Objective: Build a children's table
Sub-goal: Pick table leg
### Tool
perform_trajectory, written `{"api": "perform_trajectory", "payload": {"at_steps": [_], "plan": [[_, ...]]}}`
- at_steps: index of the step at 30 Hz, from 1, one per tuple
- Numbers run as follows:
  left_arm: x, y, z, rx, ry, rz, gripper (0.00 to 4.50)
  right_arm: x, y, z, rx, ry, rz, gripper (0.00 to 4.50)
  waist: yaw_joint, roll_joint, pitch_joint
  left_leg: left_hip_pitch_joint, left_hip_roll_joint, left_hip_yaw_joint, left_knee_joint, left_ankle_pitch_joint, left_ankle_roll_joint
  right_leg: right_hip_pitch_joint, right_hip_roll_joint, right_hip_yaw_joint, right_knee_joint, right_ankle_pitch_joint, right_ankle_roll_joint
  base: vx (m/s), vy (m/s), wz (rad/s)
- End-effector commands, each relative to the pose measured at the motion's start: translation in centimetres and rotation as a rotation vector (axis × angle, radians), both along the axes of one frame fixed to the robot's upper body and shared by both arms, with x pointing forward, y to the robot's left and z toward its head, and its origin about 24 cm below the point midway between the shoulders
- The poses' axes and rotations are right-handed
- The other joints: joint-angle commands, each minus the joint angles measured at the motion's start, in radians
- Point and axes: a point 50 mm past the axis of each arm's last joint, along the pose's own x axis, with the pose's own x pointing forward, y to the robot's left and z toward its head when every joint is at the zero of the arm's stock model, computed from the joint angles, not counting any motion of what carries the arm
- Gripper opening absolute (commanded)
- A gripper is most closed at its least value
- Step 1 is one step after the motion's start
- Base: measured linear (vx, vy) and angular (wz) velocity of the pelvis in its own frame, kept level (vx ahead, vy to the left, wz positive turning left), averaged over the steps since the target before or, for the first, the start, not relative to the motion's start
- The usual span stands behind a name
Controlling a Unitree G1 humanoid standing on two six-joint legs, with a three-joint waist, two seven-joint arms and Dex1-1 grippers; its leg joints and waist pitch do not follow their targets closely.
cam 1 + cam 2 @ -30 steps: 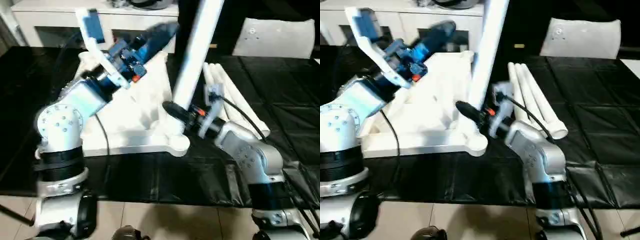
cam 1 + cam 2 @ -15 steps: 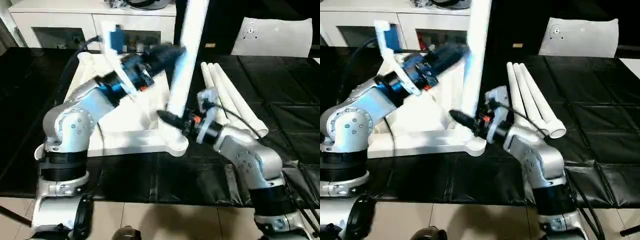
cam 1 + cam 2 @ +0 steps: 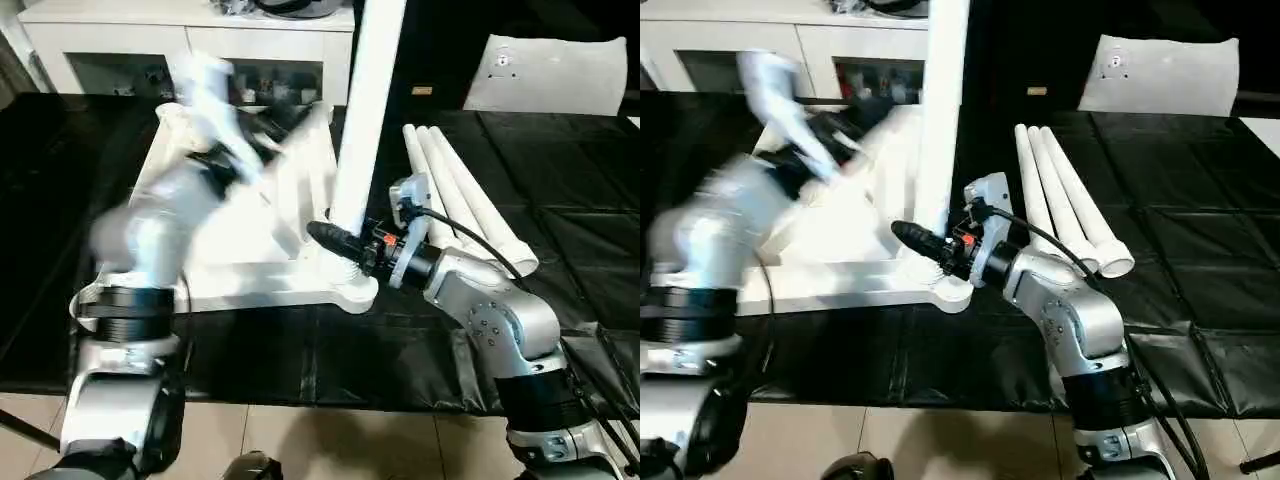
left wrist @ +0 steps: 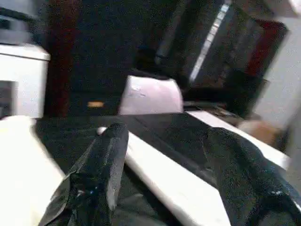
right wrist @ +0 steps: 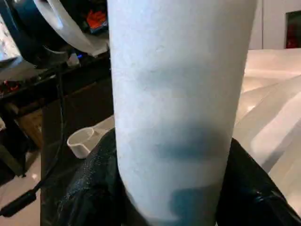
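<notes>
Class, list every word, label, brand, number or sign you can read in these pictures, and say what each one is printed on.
No text can be read anywhere.
White cushion-like bag: a small round mark, too blurred to read.
Upright table leg, table top, three loose legs: plain white, no print.
White cabinet: no readable label.

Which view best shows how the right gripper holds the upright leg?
The right wrist view: the upright leg sits between both black fingers of the right gripper. The eye views show the leg standing in the tabletop's near corner socket. The left wrist view shows no clear sign of this grip.
</notes>
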Motion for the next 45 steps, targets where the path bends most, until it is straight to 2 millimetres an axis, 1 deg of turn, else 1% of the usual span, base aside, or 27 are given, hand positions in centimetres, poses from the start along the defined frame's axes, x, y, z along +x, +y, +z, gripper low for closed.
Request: {"api": "perform_trajectory", "payload": {"at_steps": [1,3,4,8,12,14,15,17,19,21,22,23,24,27,28,29,30,31,32,33,34,37,40,41,42,43,45], "plan": [[-0.6,-0.8,0.4,0.035,-0.042,-0.040,2.95,0.3,0.2,0.8,-0.008,-0.047,0.009,1.93,-0.002,0.003,-0.079,0.027,0.056,-0.023,-0.062,-0.108,-0.017,0.043,-0.098,0.050,-0.075,-0.016,-0.184,0.000,0.000,0.00],[-0.8,-1.2,0.5,0.036,-0.048,-0.069,2.95,0.3,0.3,0.8,-0.013,-0.049,0.011,1.93,-0.006,-0.001,-0.077,0.027,0.056,-0.023,-0.064,-0.126,-0.020,0.043,-0.097,0.050,-0.078,-0.038,-0.183,0.000,0.000,0.00],[-1.0,-1.6,0.5,0.036,-0.054,-0.094,2.95,0.3,0.3,0.8,-0.017,-0.051,0.010,1.93,-0.008,0.002,-0.076,0.028,0.057,-0.023,-0.064,-0.133,-0.022,0.042,-0.097,0.050,-0.079,-0.052,-0.183,0.000,0.000,0.00],[-2.3,-2.8,0.7,0.063,-0.108,-0.195,2.95,0.4,0.2,0.6,-0.030,-0.049,-0.006,1.93,-0.013,0.001,-0.077,0.028,0.057,-0.023,-0.064,-0.127,-0.020,0.042,-0.094,0.050,-0.078,-0.039,-0.192,0.000,0.000,0.00],[-2.8,-3.1,0.6,0.103,-0.139,-0.211,2.95,0.5,-0.1,0.2,-0.048,-0.043,-0.023,1.93,-0.017,-0.001,-0.076,0.025,0.055,-0.023,-0.064,-0.128,-0.017,0.045,-0.094,0.050,-0.080,-0.045,-0.189,0.000,0.000,0.00],[-3.0,-3.4,0.6,0.110,-0.148,-0.215,2.95,0.6,-0.2,0.0,-0.056,-0.033,-0.040,1.93,-0.020,0.002,-0.076,0.026,0.057,-0.024,-0.064,-0.131,-0.020,0.045,-0.095,0.050,-0.079,-0.047,-0.189,0.000,0.000,0.00],[-3.0,-3.4,0.5,0.117,-0.153,-0.211,2.95,0.6,-0.3,-0.1,-0.057,-0.028,-0.053,1.93,-0.021,-0.002,-0.076,0.026,0.056,-0.023,-0.064,-0.129,-0.019,0.045,-0.094,0.050,-0.079,-0.046,-0.191,0.000,0.000,0.00],[-3.1,-3.4,0.5,0.127,-0.157,-0.206,2.95,0.8,-0.4,-0.3,-0.061,-0.022,-0.072,1.93,-0.021,0.004,-0.075,0.026,0.055,-0.023,-0.063,-0.127,-0.017,0.043,-0.093,0.050,-0.079,-0.048,-0.191,0.000,0.000,0.00],[-3.0,-3.2,0.3,0.133,-0.155,-0.188,2.95,0.8,-0.4,-0.4,-0.061,-0.025,-0.075,1.93,-0.022,0.002,-0.076,0.028,0.057,-0.023,-0.064,-0.134,-0.017,0.042,-0.093,0.049,-0.080,-0.051,-0.192,0.000,0.000,0.00],[-2.5,-2.2,0.1,0.122,-0.139,-0.126,2.95,0.8,-0.5,0.0,-0.030,-0.027,-0.090,1.93,-0.021,0.003,-0.076,0.028,0.056,-0.023,-0.064,-0.133,-0.019,0.043,-0.093,0.050,-0.079,-0.041,-0.194,0.000,0.000,0.00],[-2.4,-1.9,0.1,0.117,-0.139,-0.116,2.95,0.8,-0.6,0.1,-0.023,-0.030,-0.093,1.93,-0.020,0.015,-0.076,0.028,0.056,-0.026,-0.065,-0.141,-0.023,0.041,-0.092,0.049,-0.080,-0.040,-0.194,0.000,0.000,0.00],[-2.0,-1.0,-0.1,0.107,-0.121,-0.069,2.95,0.8,-0.8,0.4,-0.006,-0.040,-0.100,1.93,-0.021,0.010,-0.077,0.029,0.057,-0.026,-0.065,-0.148,-0.027,0.043,-0.091,0.049,-0.079,-0.029,-0.194,0.000,0.000,0.00],[-2.0,-0.9,-0.2,0.105,-0.118,-0.063,2.95,0.8,-0.8,0.4,-0.003,-0.042,-0.103,1.93,-0.020,0.017,-0.077,0.029,0.056,-0.027,-0.065,-0.149,-0.030,0.042,-0.092,0.049,-0.076,-0.023,-0.196,0.000,0.000,0.00],[-1.6,0.8,-0.8,0.112,-0.096,-0.017,2.95,0.9,-1.6,1.0,0.045,-0.042,-0.143,1.93,-0.021,0.016,-0.077,0.030,0.055,-0.026,-0.067,-0.170,-0.036,0.042,-0.091,0.049,-0.079,-0.032,-0.193,0.000,0.000,0.00],[-1.6,0.8,-0.8,0.112,-0.096,-0.017,3.12,0.9,-1.6,1.0,0.045,-0.042,-0.143,1.93,-0.021,0.016,-0.076,0.030,0.055,-0.026,-0.067,-0.171,-0.037,0.043,-0.091,0.049,-0.079,-0.033,-0.191,0.000,0.000,0.00],[-1.5,1.7,-1.4,0.140,-0.083,-0.004,3.12,1.0,-2.1,1.1,0.077,-0.033,-0.179,1.93,-0.020,0.019,-0.077,0.031,0.054,-0.027,-0.067,-0.170,-0.038,0.042,-0.090,0.048,-0.078,-0.033,-0.191,0.000,0.000,0.00],[-1.4,2.4,-2.0,0.171,-0.070,0.003,3.33,1.0,-2.4,1.1,0.076,-0.029,-0.208,1.93,-0.020,0.027,-0.078,0.032,0.055,-0.029,-0.068,-0.171,-0.040,0.040,-0.090,0.048,-0.076,-0.033,-0.187,0.000,0.000,0.00],[-1.4,2.8,-2.4,0.188,-0.059,0.005,3.40,1.0,-2.6,1.0,0.069,-0.030,-0.221,1.93,-0.022,0.023,-0.077,0.031,0.055,-0.029,-0.069,-0.169,-0.041,0.040,-0.089,0.048,-0.079,-0.023,-0.182,0.000,0.000,0.00],[-1.5,3.1,-2.8,0.202,-0.048,0.006,3.40,1.0,-2.8,0.9,0.060,-0.032,-0.232,1.93,-0.021,0.028,-0.079,0.031,0.054,-0.029,-0.068,-0.167,-0.042,0.040,-0.089,0.048,-0.077,-0.018,-0.180,0.000,0.000,0.00],[-1.7,3.5,-3.7,0.269,-0.038,-0.011,3.49,1.0,-3.1,0.6,0.038,-0.041,-0.263,1.93,-0.022,0.028,-0.079,0.033,0.054,-0.029,-0.069,-0.168,-0.046,0.040,-0.088,0.047,-0.077,-0.014,-0.179,0.000,0.000,0.00],[-1.7,3.5,-3.8,0.280,-0.038,-0.015,3.49,1.1,-3.1,0.6,0.035,-0.043,-0.268,1.93,-0.022,0.029,-0.078,0.031,0.054,-0.027,-0.070,-0.167,-0.047,0.039,-0.089,0.048,-0.077,-0.018,-0.177,0.000,0.000,0.00],[-2.5,4.0,-5.8,0.429,-0.020,-0.096,3.56,1.2,-3.5,-0.1,-0.036,-0.070,-0.328,1.93,-0.018,0.038,-0.077,0.035,0.056,-0.029,-0.073,-0.194,-0.056,0.034,-0.093,0.049,-0.081,-0.065,-0.171,0.000,0.000,0.00],[-3.3,4.5,-7.8,0.561,0.000,-0.180,3.56,1.0,-3.8,-0.9,-0.091,-0.072,-0.362,1.93,-0.022,0.037,-0.075,0.035,0.055,-0.028,-0.077,-0.223,-0.063,0.033,-0.092,0.051,-0.083,-0.106,-0.163,0.000,0.000,0.00],[-3.5,4.5,-8.2,0.584,0.003,-0.209,3.56,1.0,-3.9,-1.1,-0.108,-0.083,-0.378,1.93,-0.020,0.041,-0.075,0.035,0.056,-0.030,-0.077,-0.222,-0.065,0.032,-0.094,0.051,-0.085,-0.112,-0.160,0.000,0.000,0.00],[-3.7,4.6,-8.8,0.609,0.009,-0.240,3.56,0.9,-4.0,-1.3,-0.133,-0.105,-0.395,1.93,-0.024,0.031,-0.075,0.035,0.056,-0.029,-0.079,-0.225,-0.069,0.032,-0.092,0.051,-0.085,-0.113,-0.159,0.000,0.000,0.00],[-3.8,4.7,-9.0,0.617,0.010,-0.249,3.56,0.9,-4.1,-1.5,-0.142,-0.114,-0.399,1.93,-0.023,0.035,-0.074,0.034,0.055,-0.028,-0.078,-0.226,-0.070,0.030,-0.094,0.052,-0.085,-0.120,-0.159,0.000,0.000,0.00],[-4.0,4.7,-9.8,0.684,-0.003,-0.325,3.20,0.4,-3.9,-2.1,-0.158,-0.049,-0.346,1.93,-0.022,0.034,-0.074,0.034,0.053,-0.029,-0.078,-0.224,-0.060,0.033,-0.093,0.053,-0.088,-0.119,-0.163,0.000,0.000,0.00]]}}
